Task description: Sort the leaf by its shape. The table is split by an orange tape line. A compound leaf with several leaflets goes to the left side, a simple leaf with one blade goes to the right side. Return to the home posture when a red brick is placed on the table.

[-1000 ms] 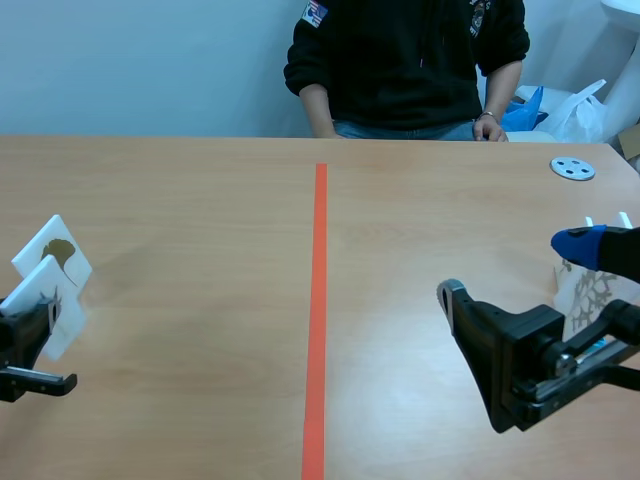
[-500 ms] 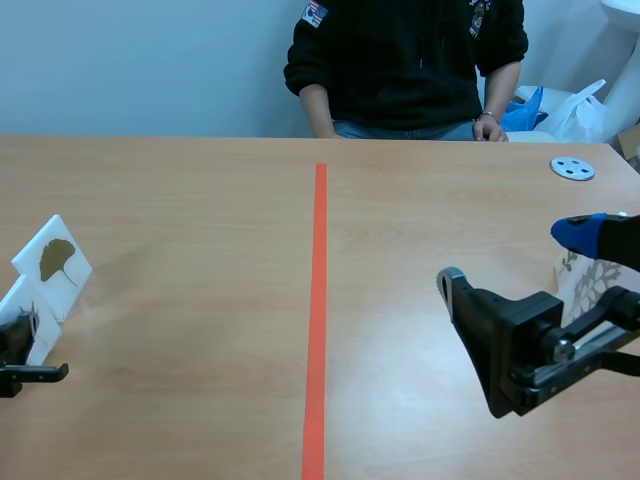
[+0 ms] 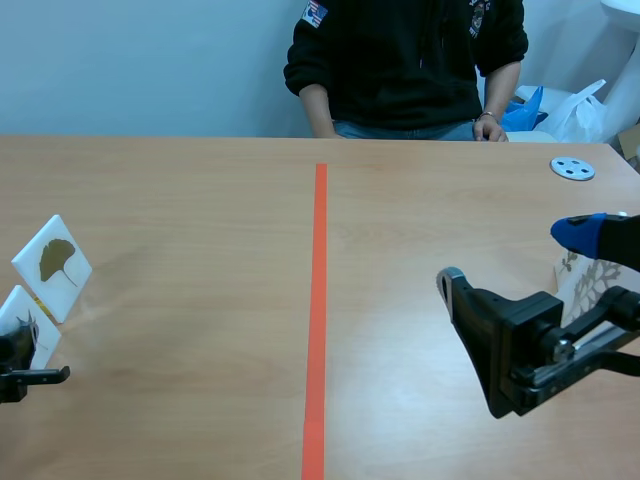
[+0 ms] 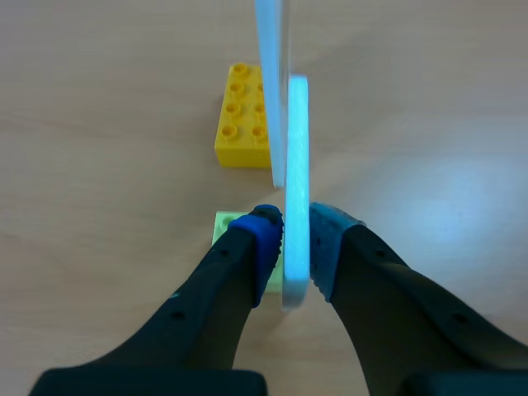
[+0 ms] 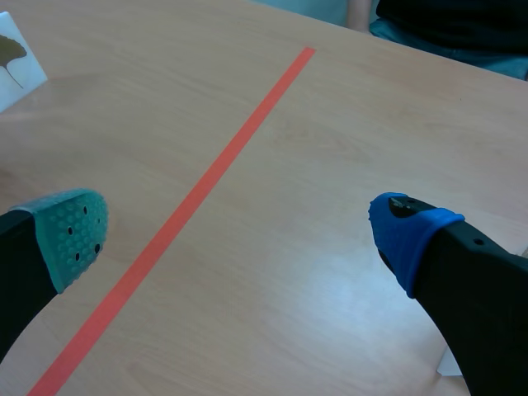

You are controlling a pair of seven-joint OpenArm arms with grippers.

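My left gripper (image 4: 295,237) is shut on a white leaf card (image 4: 295,190), seen edge-on, with a green brick base (image 4: 224,228) at its foot. Just ahead stands a second card (image 4: 269,82) in a yellow brick (image 4: 242,128). In the scene view the held card (image 3: 24,312) is at the far left edge, near the ginkgo leaf card (image 3: 52,266), with my left gripper (image 3: 14,352) below it. My right gripper (image 3: 515,262) hangs open over the right side, nothing between its pads (image 5: 76,234). A card with a branching leaf (image 3: 592,286) stands behind it.
The orange tape line (image 3: 317,310) runs down the middle of the table. A person in a dark top (image 3: 405,60) sits across it, one hand (image 3: 488,127) at the far edge. A small grey disc (image 3: 572,168) lies at the back right.
My left gripper has carried its card down and toward the near left corner, away from the ginkgo card, which now shows whole. The right arm rose slightly, then kept still.
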